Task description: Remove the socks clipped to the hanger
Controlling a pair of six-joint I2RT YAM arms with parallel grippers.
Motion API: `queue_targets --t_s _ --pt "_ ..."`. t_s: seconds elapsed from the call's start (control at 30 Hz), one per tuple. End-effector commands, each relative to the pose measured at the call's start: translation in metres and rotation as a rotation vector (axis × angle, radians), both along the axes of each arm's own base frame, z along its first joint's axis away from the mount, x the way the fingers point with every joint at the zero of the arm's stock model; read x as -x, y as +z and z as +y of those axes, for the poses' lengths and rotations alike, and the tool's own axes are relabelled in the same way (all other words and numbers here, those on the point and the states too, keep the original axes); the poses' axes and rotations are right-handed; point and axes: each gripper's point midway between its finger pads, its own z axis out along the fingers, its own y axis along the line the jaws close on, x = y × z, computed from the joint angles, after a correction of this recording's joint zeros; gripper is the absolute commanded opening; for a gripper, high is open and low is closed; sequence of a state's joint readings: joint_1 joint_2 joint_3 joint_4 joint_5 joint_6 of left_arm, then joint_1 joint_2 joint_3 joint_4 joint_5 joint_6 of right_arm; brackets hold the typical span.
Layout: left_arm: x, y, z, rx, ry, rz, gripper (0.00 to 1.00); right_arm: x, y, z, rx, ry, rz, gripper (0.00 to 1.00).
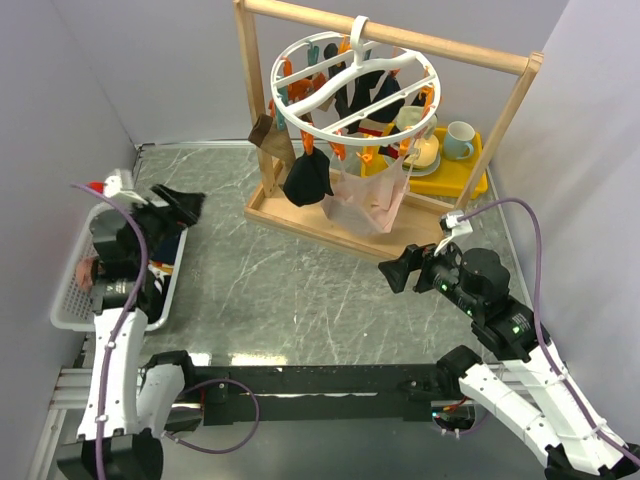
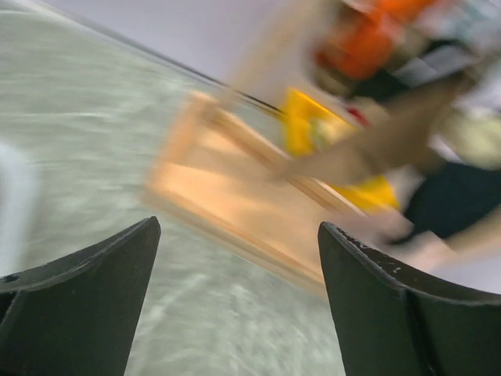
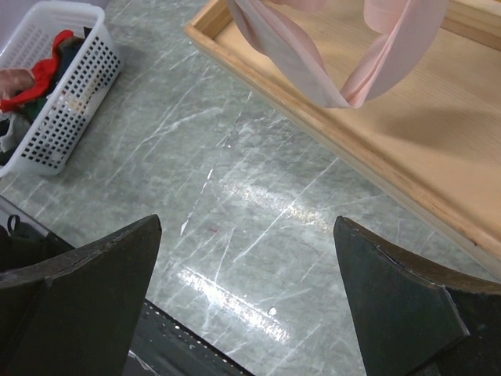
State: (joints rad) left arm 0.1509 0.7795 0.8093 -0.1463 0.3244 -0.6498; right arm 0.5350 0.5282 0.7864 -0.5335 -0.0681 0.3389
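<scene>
The hanger, a white ring with wavy cross-bars and orange and teal clips, hangs by its hook from the top rail of the wooden frame. The socks are clipped around it and dangle above the frame's base board: a brown one at the ring's left edge, a black one just below it, and several dark ones bunched under the cross-bars. A pale pink piece droops lowest, close to the base board; the right wrist view shows it as a loose loop above the wood.

The right hand hovers over the counter just in front of the frame's right end. Its fingers are spread wide with nothing between them.

The left hand is well to the left of the frame. It is above a white perforated basket that stands at the counter's left edge. Its fingers are also spread wide and hold nothing. The left wrist view is blurred, with the frame only a smear beyond the fingers. Red, dark and pink fabric lies bunched in the basket.

Behind the frame's right post sits a yellow tray carrying a pale blue cup and other crockery.
</scene>
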Motion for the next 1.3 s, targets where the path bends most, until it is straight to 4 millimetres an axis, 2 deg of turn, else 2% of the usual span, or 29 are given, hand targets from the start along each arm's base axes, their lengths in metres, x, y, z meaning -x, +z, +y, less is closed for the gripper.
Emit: queue_targets --t_s 0.0,0.07,0.1,0.13,0.2,0.23,0.3,0.4,0.43,0.5,0.53,0.6,0.67,0.77,0.9,0.97,1.07,1.1,1.17,1.2,1.27 --pt "0.023 0.045 -0.084 0.011 -0.373 -0.227 0.87 0.004 0.041 -0.003 -0.056 -0.005 -0.094 1.00" --pt "0.027 0.052 -0.104 0.001 -0.436 -0.275 0.89 0.006 0.048 -0.002 -0.068 0.009 -0.112 1.00" --pt "0.029 0.048 -0.122 0.010 -0.500 -0.269 0.90 0.007 0.051 -0.002 -0.072 0.011 -0.120 1.00" --pt "0.030 0.057 -0.131 0.011 -0.530 -0.310 0.93 0.009 0.056 -0.002 -0.082 0.015 -0.132 1.00" --pt "0.031 0.052 -0.154 0.022 -0.622 -0.305 0.96 0.012 0.061 0.001 -0.085 0.044 -0.147 1.00" --pt "0.029 0.059 -0.160 0.021 -0.635 -0.323 0.97 0.012 0.064 0.002 -0.089 0.051 -0.157 1.00" --pt "0.025 0.060 -0.177 0.015 -0.665 -0.321 0.99 0.013 0.069 0.002 -0.094 0.049 -0.164 1.00" --pt "0.013 0.057 -0.190 -0.017 -0.647 -0.325 0.99 0.012 0.072 0.001 -0.093 0.044 -0.157 1.00" --pt "0.008 0.062 -0.191 -0.026 -0.636 -0.338 0.99 0.012 0.073 0.002 -0.093 0.045 -0.158 1.00" --pt "-0.001 0.055 -0.196 -0.055 -0.633 -0.327 0.94 0.012 0.076 0.002 -0.102 0.043 -0.167 1.00" --pt "-0.006 0.058 -0.195 -0.065 -0.623 -0.332 0.92 0.011 0.077 0.001 -0.103 0.037 -0.172 1.00" --pt "-0.016 0.058 -0.196 -0.085 -0.603 -0.331 0.92 0.010 0.079 0.001 -0.113 0.034 -0.178 1.00" --pt "-0.017 0.060 -0.198 -0.083 -0.614 -0.343 0.93 0.010 0.080 0.001 -0.118 0.034 -0.187 1.00" --pt "-0.021 0.064 -0.206 -0.058 -0.643 -0.352 0.86 0.009 0.083 0.002 -0.118 0.034 -0.197 1.00" --pt "-0.040 0.061 -0.212 -0.066 -0.623 -0.308 0.85 0.007 0.085 0.003 -0.106 0.037 -0.196 1.00" --pt "-0.040 0.062 -0.215 -0.066 -0.634 -0.311 0.83 0.007 0.087 0.002 -0.100 0.038 -0.198 1.00" --pt "-0.034 0.065 -0.225 -0.056 -0.680 -0.325 0.64 0.006 0.090 0.001 -0.099 0.032 -0.208 1.00" --pt "-0.034 0.065 -0.228 -0.053 -0.694 -0.322 0.49 0.007 0.092 0.000 -0.102 0.030 -0.213 1.00" --pt "-0.030 0.062 -0.234 -0.050 -0.732 -0.305 0.32 0.007 0.093 0.000 -0.103 0.030 -0.214 1.00" --pt "-0.028 0.064 -0.236 -0.049 -0.742 -0.302 0.15 0.006 0.095 0.000 -0.103 0.030 -0.216 1.00" --pt "-0.029 0.060 -0.235 -0.060 -0.711 -0.284 0.03 0.005 0.094 0.002 -0.101 0.030 -0.208 1.00"
